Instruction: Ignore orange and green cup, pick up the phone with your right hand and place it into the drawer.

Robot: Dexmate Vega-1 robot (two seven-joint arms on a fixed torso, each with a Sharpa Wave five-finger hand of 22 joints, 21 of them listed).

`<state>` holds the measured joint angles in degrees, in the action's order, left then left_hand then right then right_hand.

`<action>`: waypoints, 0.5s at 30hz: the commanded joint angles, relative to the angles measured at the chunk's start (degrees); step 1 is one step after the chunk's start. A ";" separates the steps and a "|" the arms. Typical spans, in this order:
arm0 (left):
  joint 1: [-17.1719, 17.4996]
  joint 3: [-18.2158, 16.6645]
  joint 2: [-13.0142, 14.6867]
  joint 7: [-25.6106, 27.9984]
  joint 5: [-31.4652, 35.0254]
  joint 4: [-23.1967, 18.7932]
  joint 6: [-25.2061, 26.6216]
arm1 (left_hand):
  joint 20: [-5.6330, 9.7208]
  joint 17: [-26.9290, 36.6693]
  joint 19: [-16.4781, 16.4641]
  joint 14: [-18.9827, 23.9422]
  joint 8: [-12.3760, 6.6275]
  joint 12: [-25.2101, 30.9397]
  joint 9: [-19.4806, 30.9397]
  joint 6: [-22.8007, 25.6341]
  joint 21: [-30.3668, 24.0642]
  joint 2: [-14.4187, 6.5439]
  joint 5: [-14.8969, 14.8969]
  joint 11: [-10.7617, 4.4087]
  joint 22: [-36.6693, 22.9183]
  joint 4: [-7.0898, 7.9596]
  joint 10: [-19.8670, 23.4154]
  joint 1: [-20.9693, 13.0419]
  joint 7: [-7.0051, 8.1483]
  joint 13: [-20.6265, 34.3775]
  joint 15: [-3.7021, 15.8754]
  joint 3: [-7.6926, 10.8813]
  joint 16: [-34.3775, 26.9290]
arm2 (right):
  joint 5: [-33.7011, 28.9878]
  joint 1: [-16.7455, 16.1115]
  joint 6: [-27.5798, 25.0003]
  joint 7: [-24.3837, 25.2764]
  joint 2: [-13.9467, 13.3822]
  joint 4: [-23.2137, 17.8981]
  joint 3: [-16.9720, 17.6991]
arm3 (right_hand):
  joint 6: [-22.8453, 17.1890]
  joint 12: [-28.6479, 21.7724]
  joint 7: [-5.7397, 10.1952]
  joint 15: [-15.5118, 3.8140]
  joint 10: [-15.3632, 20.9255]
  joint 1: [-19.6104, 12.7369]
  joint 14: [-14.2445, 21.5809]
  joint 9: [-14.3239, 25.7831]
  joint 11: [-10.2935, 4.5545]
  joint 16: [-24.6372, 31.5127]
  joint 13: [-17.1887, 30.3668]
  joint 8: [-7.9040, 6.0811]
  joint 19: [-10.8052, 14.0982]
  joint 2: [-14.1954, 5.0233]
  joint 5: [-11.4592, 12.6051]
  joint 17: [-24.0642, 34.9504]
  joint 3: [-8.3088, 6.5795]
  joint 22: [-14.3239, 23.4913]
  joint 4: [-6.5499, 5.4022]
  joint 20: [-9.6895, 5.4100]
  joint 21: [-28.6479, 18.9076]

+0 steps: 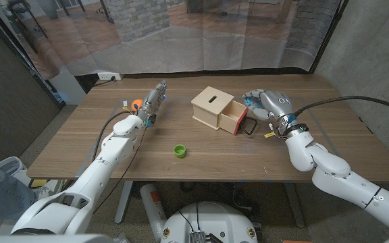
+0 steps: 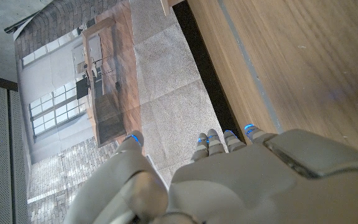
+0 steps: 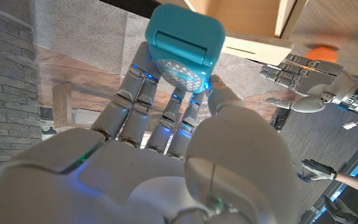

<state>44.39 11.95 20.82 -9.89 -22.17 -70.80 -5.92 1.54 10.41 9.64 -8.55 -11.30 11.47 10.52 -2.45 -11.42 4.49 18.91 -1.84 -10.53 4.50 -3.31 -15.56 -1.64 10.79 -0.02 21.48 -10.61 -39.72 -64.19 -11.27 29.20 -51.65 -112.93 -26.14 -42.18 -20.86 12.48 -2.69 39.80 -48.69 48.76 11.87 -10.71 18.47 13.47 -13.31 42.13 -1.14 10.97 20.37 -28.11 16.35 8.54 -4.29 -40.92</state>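
From the head view, one wooden box [image 1: 212, 106] is being seen at mid-table with one red drawer [image 1: 234, 119] pulled out toward the right hand [image 1: 267, 103], which is being held just beside the drawer's open end. One green cup [image 1: 179, 150] is sitting alone near the front edge, with bare tabletop all round it. One orange [image 1: 136, 104] is being glimpsed beside the left hand [image 1: 152, 102], well apart from the box.

In the left wrist view, the left hand [image 2: 241, 180] is being held with fingers straight and close together, nothing in them, near the table's far edge.

In the right wrist view, one teal phone [image 3: 185, 38] is being pinched between the right hand's [image 3: 166, 155] fingers [image 3: 138, 93] and thumb.
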 commanded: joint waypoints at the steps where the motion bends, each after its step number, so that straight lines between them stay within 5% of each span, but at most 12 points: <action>1: -0.76 0.07 -0.03 -0.66 0.14 0.67 -0.28 | 0.69 0.15 4.39 -0.69 -0.15 0.29 0.34 -0.05 -0.12 -0.60 0.15 0.14 -0.10 0.02 -0.09 0.02 -0.21 0.08 -0.12 -0.40 -0.14 | -1.10 3.30 1.41 -2.61 0.86 0.77 -1.47 | -0.52 -0.36 -0.06 -10.34 0.61 -2.85 4.32 0.09 -0.17 0.06 0.24 0.27 0.05 -2.05 -0.18 0.12 -0.02 0.27 -0.15 -6.28 -0.52; 15: -0.35 -0.27 0.20 -0.57 0.06 0.38 0.00 | 0.69 0.15 4.46 -0.67 -0.17 0.30 0.34 0.00 -0.13 -0.66 0.13 0.26 -0.10 0.01 -0.07 -0.03 -0.22 0.08 -0.11 -0.50 -0.16 | -1.94 6.46 1.55 -6.86 2.17 1.11 -3.02 | -0.67 -0.49 -0.09 -10.44 1.14 -3.01 5.72 0.11 -0.49 0.42 0.26 0.39 0.05 -2.25 -0.24 0.44 0.14 0.17 -0.24 -6.24 -1.15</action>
<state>43.80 11.96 20.79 -10.51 -22.13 -70.21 -6.11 1.54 10.41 9.64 -8.86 -11.29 11.47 10.51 -2.45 -11.42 4.27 18.91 -1.84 -10.52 4.51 -3.31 -15.34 -1.64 10.79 -0.33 21.00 -10.61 -41.19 -60.30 -9.95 25.21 -50.55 -112.16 -27.98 -42.18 -20.85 12.48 -2.05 40.24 -48.69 49.40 11.86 -11.15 18.46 13.43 -13.31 42.12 -1.14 10.92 20.62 -28.11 16.35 8.54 -4.29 -41.81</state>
